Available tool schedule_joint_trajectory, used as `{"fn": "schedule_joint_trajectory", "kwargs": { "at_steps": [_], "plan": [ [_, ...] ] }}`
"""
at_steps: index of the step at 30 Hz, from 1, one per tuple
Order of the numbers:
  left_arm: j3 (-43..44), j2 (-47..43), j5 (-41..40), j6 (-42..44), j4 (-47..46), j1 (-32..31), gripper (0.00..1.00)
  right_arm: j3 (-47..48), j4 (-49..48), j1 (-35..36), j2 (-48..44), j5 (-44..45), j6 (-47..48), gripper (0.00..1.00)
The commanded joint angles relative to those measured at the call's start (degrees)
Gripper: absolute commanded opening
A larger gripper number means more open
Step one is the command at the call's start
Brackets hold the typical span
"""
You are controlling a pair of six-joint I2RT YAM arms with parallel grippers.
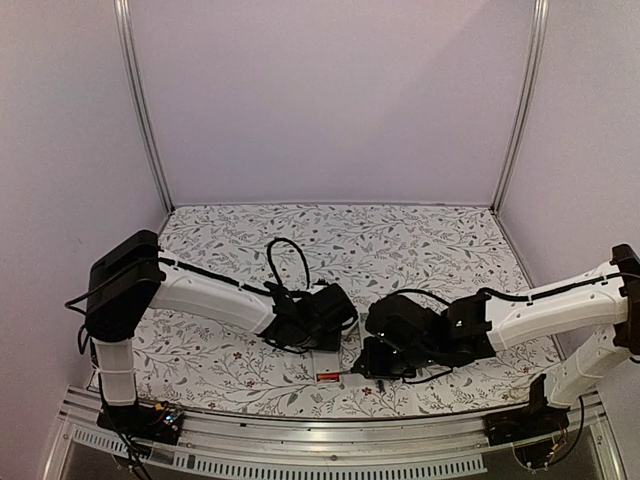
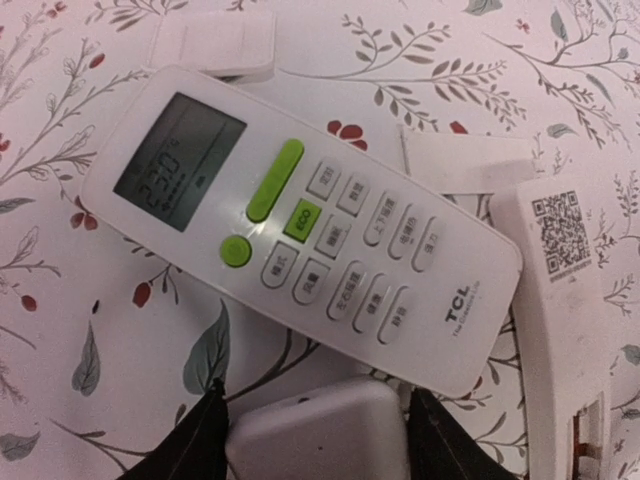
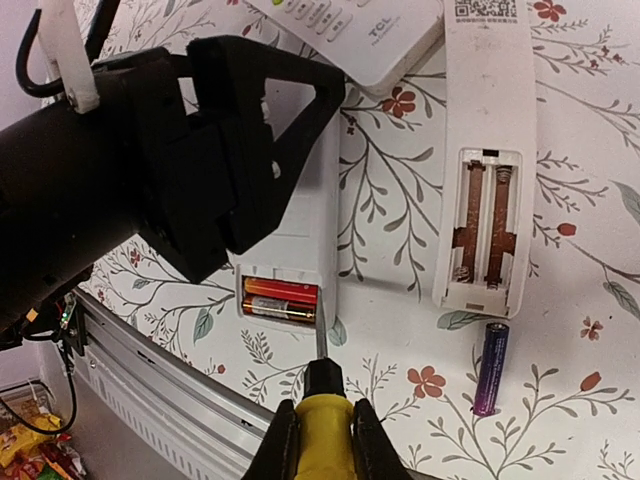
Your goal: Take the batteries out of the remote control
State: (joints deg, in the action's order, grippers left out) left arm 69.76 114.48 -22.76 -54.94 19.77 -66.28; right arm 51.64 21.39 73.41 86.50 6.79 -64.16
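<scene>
- left gripper (image 2: 315,395): its fingers stand on either side of the loaded remote (image 3: 298,255) and lie against both long sides, about half spread. In the right wrist view its black body hides most of this remote.
- batteries (image 3: 280,298): two red-orange cells sit side by side in the open compartment at the loaded remote's 6 o'clock end. Their print is too small to read.
- right gripper (image 3: 323,450): clamped tight on the yellow-handled tool (image 3: 322,415). The tool's thin metal tip points to 12 o'clock and meets the compartment's edge at 3 o'clock of the cells.
- empty remote (image 3: 490,120): lies face down with its compartment bare and its springs and contacts exposed. A QR-code label sits toward 12 o'clock.
- loose battery (image 3: 491,368): dark blue-purple, lying on the cloth just beside the empty remote at its 6 o'clock.
- TCL remote (image 2: 300,225): lies face up and is printed "TCL". It has a green "ECO" key, and the screen reads 23.0.
- white flat pieces (image 2: 215,42) and (image 2: 465,162): at 11 and 2 o'clock of the TCL remote.
- floral tablecloth (image 1: 420,240): lies under everything.
</scene>
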Motion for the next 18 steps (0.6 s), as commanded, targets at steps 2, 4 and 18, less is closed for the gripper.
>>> {"fn": "schedule_joint_trajectory", "kwargs": {
  "at_steps": [2, 4, 18],
  "plan": [
    [-2.70, 4.02, 4.89, -0.89, 5.02, -1.93, 0.52, -4.50, -4.92, -1.37, -1.54, -4.91, -3.01, 0.00],
    [-2.70, 4.15, 4.99, -0.92, 5.08, -1.95, 0.52, -5.29, -6.96, -1.61, -2.25, -5.45, -3.61, 0.00],
    [-2.74, 4.79, 4.48, -1.97, 6.07, -2.50, 0.51, -8.26, -22.21, -2.21, -4.40, -8.45, -3.89, 0.00]
  ]
}}
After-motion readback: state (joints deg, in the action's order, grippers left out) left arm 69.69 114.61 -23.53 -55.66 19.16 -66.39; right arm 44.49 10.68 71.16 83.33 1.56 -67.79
